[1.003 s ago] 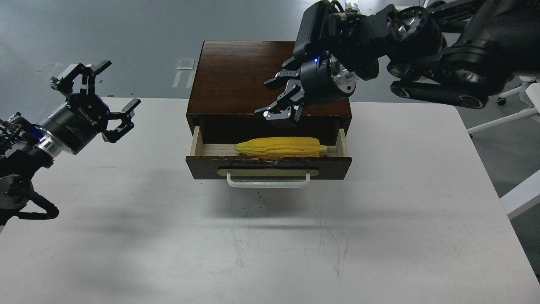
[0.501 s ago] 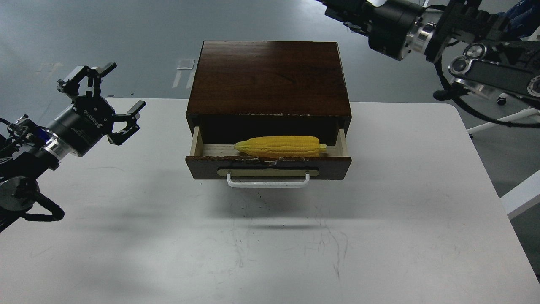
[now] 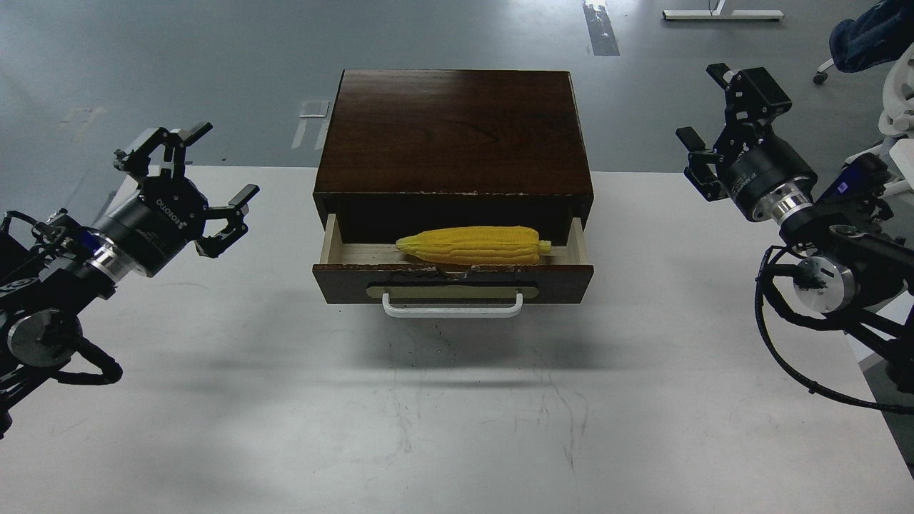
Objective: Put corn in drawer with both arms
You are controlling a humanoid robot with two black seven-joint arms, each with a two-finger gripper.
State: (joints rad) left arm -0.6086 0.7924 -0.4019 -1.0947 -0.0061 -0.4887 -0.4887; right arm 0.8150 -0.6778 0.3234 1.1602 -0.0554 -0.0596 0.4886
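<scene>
The yellow corn (image 3: 471, 245) lies lengthwise inside the drawer (image 3: 453, 280), which stands partly pulled out of the dark brown box-shaped cabinet (image 3: 454, 132). The drawer's white bar handle (image 3: 452, 307) faces me. My left gripper (image 3: 203, 168) is open and empty, held above the table to the left of the cabinet. My right gripper (image 3: 703, 107) is open and empty, held up to the right of the cabinet, well apart from it.
The cabinet stands on a white table (image 3: 457, 400), at its far edge. Grey floor lies beyond. A white chair with a dark blue cloth (image 3: 875, 32) stands at the far right, off the table.
My right arm has drawn back from over the open drawer, swung right, and now hangs to the cabinet's right. My left gripper has shifted slightly right. The corn stays in the drawer.
</scene>
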